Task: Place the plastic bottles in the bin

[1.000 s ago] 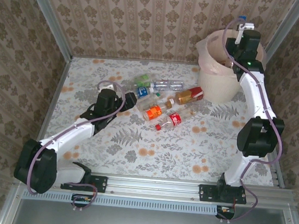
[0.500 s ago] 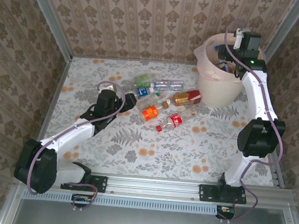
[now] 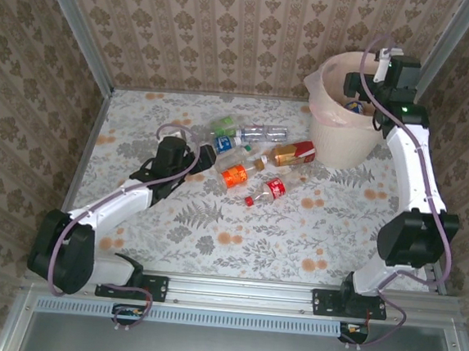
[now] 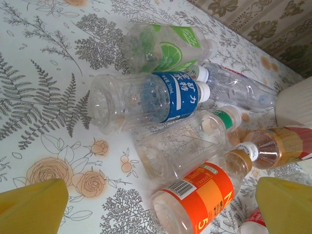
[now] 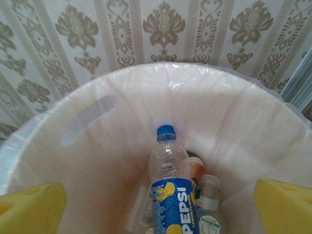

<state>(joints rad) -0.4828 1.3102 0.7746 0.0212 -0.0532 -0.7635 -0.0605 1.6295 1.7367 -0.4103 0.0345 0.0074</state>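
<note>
Left wrist | we are holding the left gripper (image 4: pixel 158 207) wide and empty over the loose bottles (image 4: pixel 146 100) | orange-label bottle (image 4: pixel 200 195) is lying lower centre between the jaws, long axis slanting lower left to upper right | left arm nearer | right gripper (image 5: pixel 156 204) is hanging released over the bin (image 5: pixel 97 146), Pepsi bottle (image 5: pixel 168 165) inside

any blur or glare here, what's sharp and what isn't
Left wrist view: the left tool's yellow fingertips are soft blurs, the blue-labelled clear plastic bottle sharp. Right wrist view: the right tool's fingertips blurred too, the blue-capped Pepsi bottle crisp inside the round cream-white lined bin. Top external view: even light, faint shadows.
</note>
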